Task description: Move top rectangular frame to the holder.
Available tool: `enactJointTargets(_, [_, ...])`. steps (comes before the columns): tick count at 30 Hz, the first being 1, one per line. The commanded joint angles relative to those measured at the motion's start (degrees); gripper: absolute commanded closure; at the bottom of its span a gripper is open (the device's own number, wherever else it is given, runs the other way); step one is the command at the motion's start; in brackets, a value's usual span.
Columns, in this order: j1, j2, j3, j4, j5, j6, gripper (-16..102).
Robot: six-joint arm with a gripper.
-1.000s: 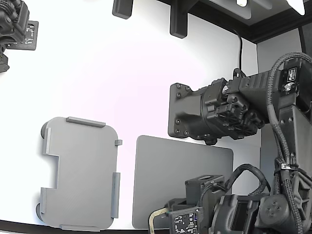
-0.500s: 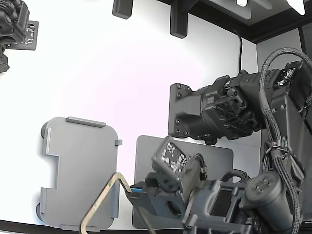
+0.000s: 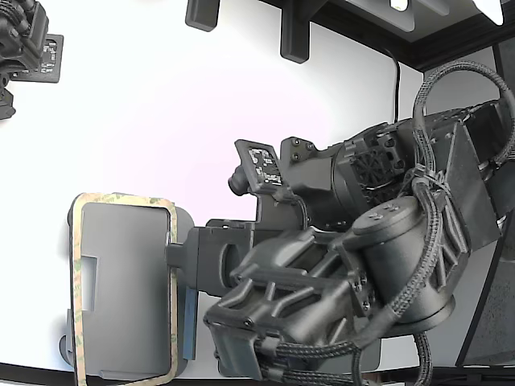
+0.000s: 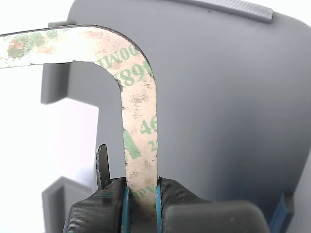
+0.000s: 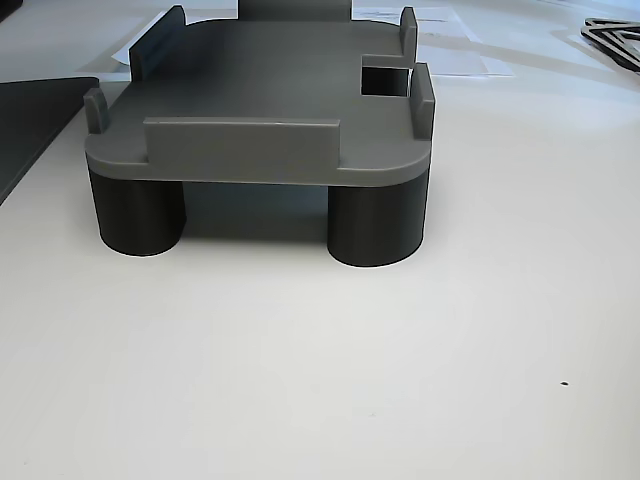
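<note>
The top rectangular frame (image 3: 76, 281) is a thin tan-olive ring. It lies flat over the light grey holder (image 3: 121, 273) at the exterior view's lower left. Its outline roughly follows the holder's edge, and I cannot tell whether they touch. My gripper (image 3: 173, 256) is shut on the ring's side nearest the arm. In the wrist view the gripper (image 4: 142, 204) pinches the mottled, green-printed frame strip (image 4: 138, 141) between its black pads (image 4: 97, 211), with the holder (image 4: 218, 97) behind. The other view shows the holder (image 5: 260, 100) on its round feet. The frame does not show there.
My arm (image 3: 338, 281) reaches across the exterior view's lower right and hides most of the dark grey mat, which shows in the other view (image 5: 30, 110). A second arm (image 3: 24, 40) sits at the top left. Two black brackets (image 3: 294, 32) hang at the top edge.
The gripper has carried the frame from the bottom edge leftward and laid it level over the holder. The arm has swung across and now covers the mat.
</note>
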Motion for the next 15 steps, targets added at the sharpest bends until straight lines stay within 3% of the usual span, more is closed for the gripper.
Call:
enactJointTargets(1, [-1.9, 0.9, -1.2, 0.6, -1.8, 2.4, 98])
enactJointTargets(15, [-3.3, 0.8, 4.4, 0.6, -10.5, 5.5, 98])
